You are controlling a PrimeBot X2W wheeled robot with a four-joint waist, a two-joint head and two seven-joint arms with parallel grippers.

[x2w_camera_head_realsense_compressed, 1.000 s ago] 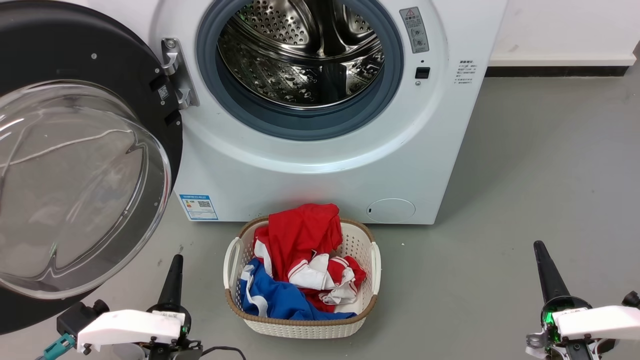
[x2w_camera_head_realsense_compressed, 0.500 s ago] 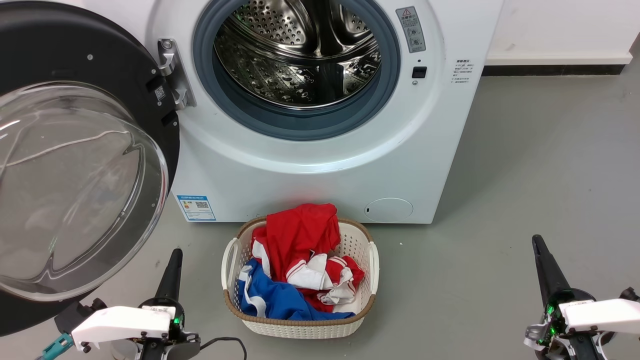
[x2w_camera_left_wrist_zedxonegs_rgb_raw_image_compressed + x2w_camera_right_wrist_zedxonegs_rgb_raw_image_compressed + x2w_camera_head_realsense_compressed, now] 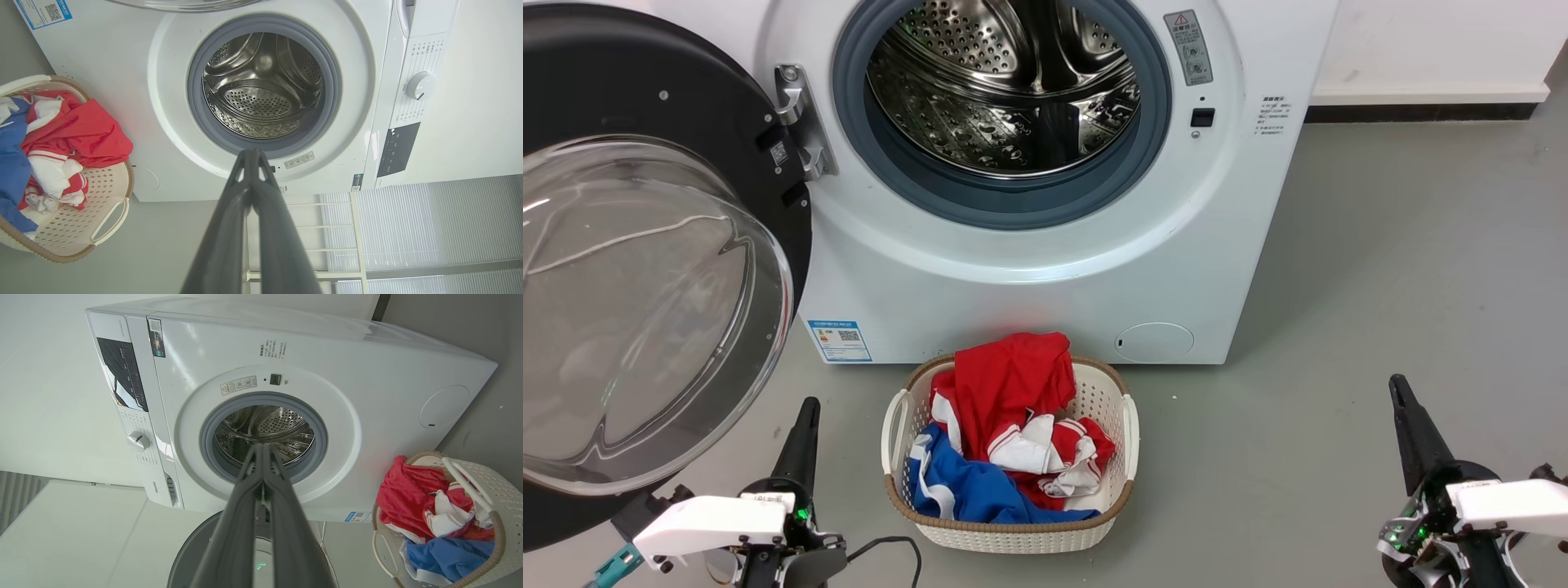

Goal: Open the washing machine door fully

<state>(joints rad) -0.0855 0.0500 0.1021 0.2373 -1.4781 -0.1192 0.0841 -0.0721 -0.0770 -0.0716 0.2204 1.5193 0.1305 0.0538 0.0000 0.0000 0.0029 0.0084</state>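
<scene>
Washing machine (image 3: 1029,278): white front-loader, drum mouth open, sits centre of my head view. Washing machine door (image 3: 686,90): swung out wide on the machine's left, inner face toward me, looks at or near full travel. My guess is it's heavy and rigid and turns only about its hinge, so any push has to follow that arc. The black ring is glossy, likely slick under my fingers. Glass bowl (image 3: 645,310) bulges from the door's centre: hard but breakable, I'd keep off it. Best contact is probably the ring's outer edge, far from the hinge, for leverage. Laundry basket (image 3: 1013,535) with red, white and blue clothes stands on the floor in front of the machine, between my arms. Hinge bracket (image 3: 796,114): metal, just left of the gasket. Left gripper (image 3: 809,404): fingers pressed together on nothing, near the door's lower rim, not touching. Right gripper (image 3: 1396,382): likewise clenched empty, well apart from the door.
</scene>
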